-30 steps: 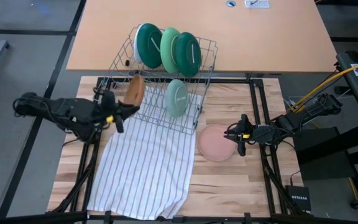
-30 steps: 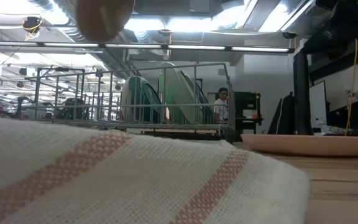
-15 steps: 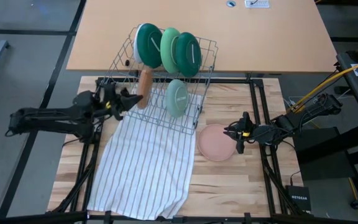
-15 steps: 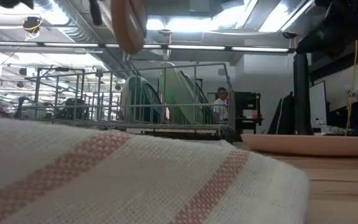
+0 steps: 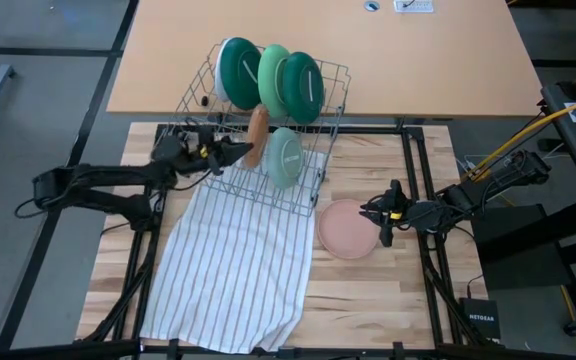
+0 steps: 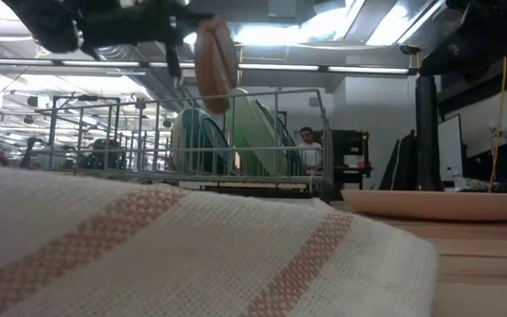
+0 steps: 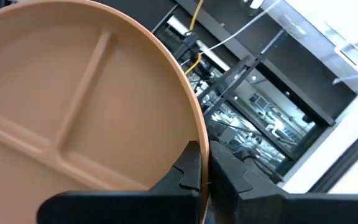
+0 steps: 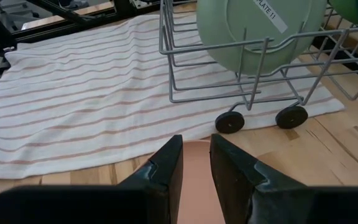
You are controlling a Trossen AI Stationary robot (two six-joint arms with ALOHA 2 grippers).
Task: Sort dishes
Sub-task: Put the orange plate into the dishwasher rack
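Observation:
My left gripper [image 5: 234, 151] is shut on the brown divided plate [image 5: 256, 135], which it holds over the grey wire rack [image 5: 313, 190]. In the low view the plate [image 6: 214, 66] is edge-on above the rack's top wire. In the rack, dark green plates [image 5: 303, 88], a light green plate [image 5: 272, 78] and a pale mint plate [image 5: 284, 157] stand on edge. The pink plate [image 5: 343, 228] lies flat on the table. My right gripper [image 5: 378, 215] is at its right rim. Its fingers stand a little apart, and the pink plate [image 8: 195, 171] shows between them. My left gripper pinches the brown plate's rim [image 7: 199, 138] between its two fingers, one finger [image 7: 188, 167] on the divided face and the other behind. It comes level from the table's left side. The plate stands on edge, lifted clear above the rack.
The white striped cloth [image 5: 233, 270] lies under the rack and reaches toward the near edge. The rack's small wheels [image 8: 229, 122] rest on it. A tan tabletop [image 5: 418, 60] lies beyond the far edge. Bare wood [image 5: 368, 300] shows at the near right. A person [image 6: 306, 141] stands in the room behind.
My left gripper has carried the brown plate toward the table's right and far edges, from the rack's left side to over its middle. The plate has turned from partly face-up to standing on edge.

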